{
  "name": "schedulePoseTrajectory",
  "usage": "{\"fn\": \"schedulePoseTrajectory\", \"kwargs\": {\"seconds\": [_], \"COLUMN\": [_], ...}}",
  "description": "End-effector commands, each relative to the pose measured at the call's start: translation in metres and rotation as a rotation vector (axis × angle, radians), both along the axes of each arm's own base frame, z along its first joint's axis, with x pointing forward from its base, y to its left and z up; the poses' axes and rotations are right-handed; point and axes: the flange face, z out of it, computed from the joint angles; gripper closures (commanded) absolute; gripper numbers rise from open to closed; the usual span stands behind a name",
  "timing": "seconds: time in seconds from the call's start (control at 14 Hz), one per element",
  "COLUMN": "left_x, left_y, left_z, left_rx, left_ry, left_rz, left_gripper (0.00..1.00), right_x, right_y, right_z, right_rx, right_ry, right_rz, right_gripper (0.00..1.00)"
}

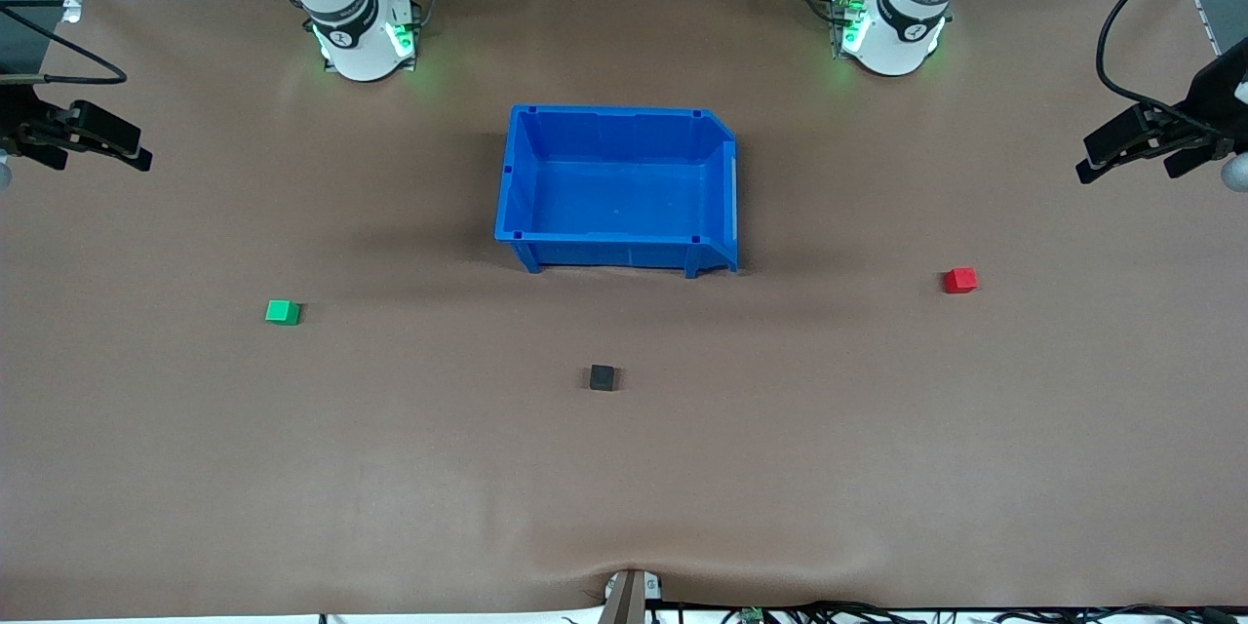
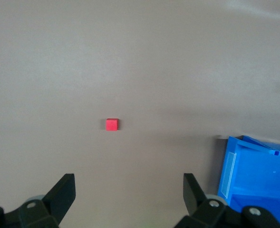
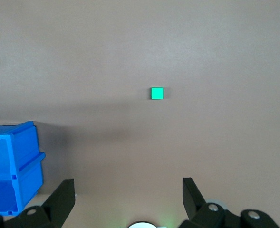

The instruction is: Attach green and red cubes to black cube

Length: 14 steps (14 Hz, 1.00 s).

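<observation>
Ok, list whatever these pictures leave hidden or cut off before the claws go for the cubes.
- Black cube: cut by the edge in both wrist views.
- Blue bin: partly out of frame in both wrist views.
- Left claw and right claw: open; bodies cut off below.
- Cubes' attaching faces: too small to make out.

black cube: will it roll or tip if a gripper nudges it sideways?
Probably slides, not rolls: the black cube sits flat-faced on the brown table. Tipping seems unlikely, since it looks as wide as tall. It is small, so likely light and easily shifted.
</observation>
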Motion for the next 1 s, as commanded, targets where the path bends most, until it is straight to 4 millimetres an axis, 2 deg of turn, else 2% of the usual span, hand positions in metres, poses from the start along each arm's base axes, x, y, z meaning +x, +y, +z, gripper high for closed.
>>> {"fn": "schedulePoseTrajectory", "kwargs": {"seconds": [0.0, 0.07, 0.64, 0.93], "left_x": [-0.004, -0.003, 0.000, 0.008], "left_y": [0.003, 0.009, 0.006, 0.007], "left_z": [0.006, 0.006, -0.002, -0.018], "left_rx": [-0.006, -0.007, 0.003, 0.003], "left_ry": [0.010, 0.013, 0.030, 0.059], "left_rz": [-0.017, -0.007, -0.010, -0.007], "left_gripper": [0.00, 0.00, 0.00, 0.00], "right_x": [-0.002, -0.002, -0.002, -0.002], "right_y": [0.002, 0.002, 0.003, 0.003], "right_z": [0.002, 0.002, 0.002, 0.002], "right_rx": [-0.001, -0.001, -0.001, -0.001], "right_ry": [0.001, 0.001, -0.001, -0.001], "right_rz": [0.000, 0.000, -0.001, -0.001], "right_gripper": [0.00, 0.00, 0.00, 0.00]}}
